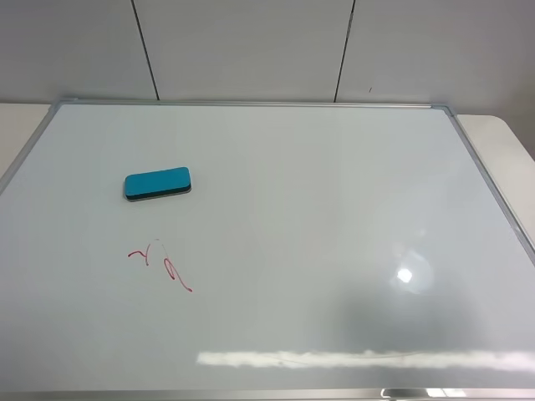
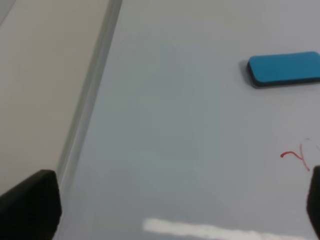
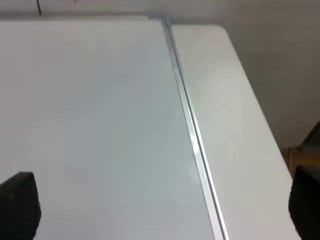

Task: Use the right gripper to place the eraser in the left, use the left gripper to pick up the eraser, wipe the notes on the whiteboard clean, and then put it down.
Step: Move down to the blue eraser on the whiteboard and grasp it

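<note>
Nearest me, the left hand (image 2: 172, 207) hangs above the whiteboard (image 1: 334, 209). Its two dark fingers (image 2: 30, 205) are spread wide with nothing between them. One tip sits at the board's silver frame (image 2: 90, 90) on the left side, and the other is out over the white sheet. The right hand (image 3: 161, 205) is spread apart and empty too. It straddles the frame on the opposite side, one tip above the board and the other out past the frame, where the pale surface (image 3: 230, 100) runs alongside.

A long streak of glare lies across the near part of the board. A little further in, on the left half, are the notes (image 1: 159, 263), a few thin red loops and hooks ahead of the left hand, near its inner finger.

Beyond the notes lies the eraser (image 1: 157, 184). It rests flat on the board, teal top up and black felt down, with its long side running across. It is near the notes but clear of them. It is ahead of the left hand and well apart from it, and far across the board from the right hand.

Further back the frame closes off the board, and behind it stands a grey panelled wall (image 1: 251, 50) with dark seams.
</note>
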